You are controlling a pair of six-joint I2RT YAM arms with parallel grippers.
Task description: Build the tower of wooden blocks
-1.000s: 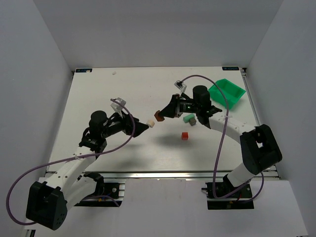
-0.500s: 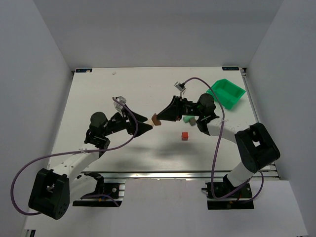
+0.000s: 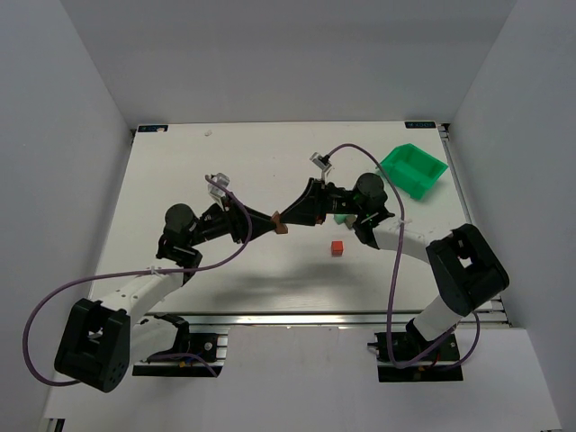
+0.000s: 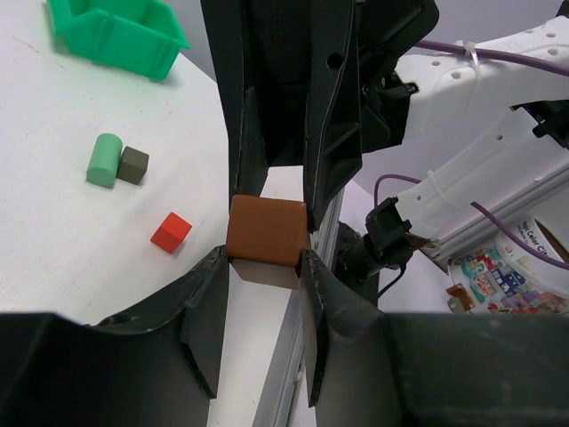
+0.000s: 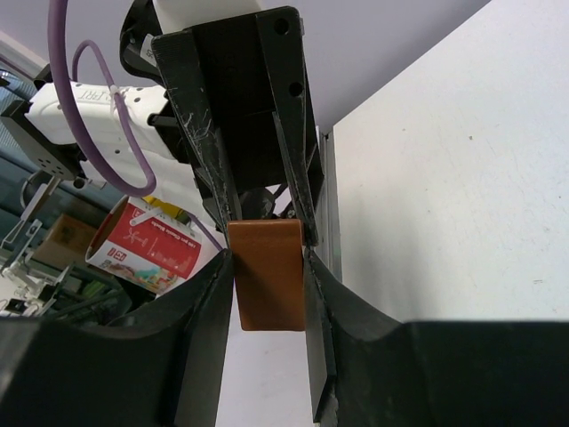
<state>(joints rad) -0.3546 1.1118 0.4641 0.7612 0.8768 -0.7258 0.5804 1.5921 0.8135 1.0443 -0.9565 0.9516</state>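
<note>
**Step in hand:** transfer of the brown block (image 3: 280,223) between the two arms, in the air above the middle of the bench (image 3: 207,171).

**State**
- The left tool (image 4: 264,261) was narrowed onto the brown block, its fingers (image 4: 210,302) pressing on two opposite faces.
- The right tool (image 5: 267,256) was closed on the same block from the opposite direction.
- The block touched nothing but the two tools.
- No wood block tower stood anywhere in view.
- The red block (image 3: 337,247) lay alone, right of the held block and slightly nearer.
- The pale green cylinder (image 4: 105,160) and the grey-brown block (image 4: 134,165) lay just beside each other farther right, towards the green bin (image 3: 414,169).

**Procedure, as judged**
1. Only one tool should release. The views did not show which arm was to keep the block.
2. The keeping tool should sit square on flat faces before the other opens.
3. The releasing tool should open fully, then back straight out along its own line so that no finger drags the block.
4. Neither arm should pull away while both are clamped. The block was small and offered each tool little contact area, so it could twist or drop.
5. The block should then be lowered flat onto a base block and released only once it rests there.
</note>
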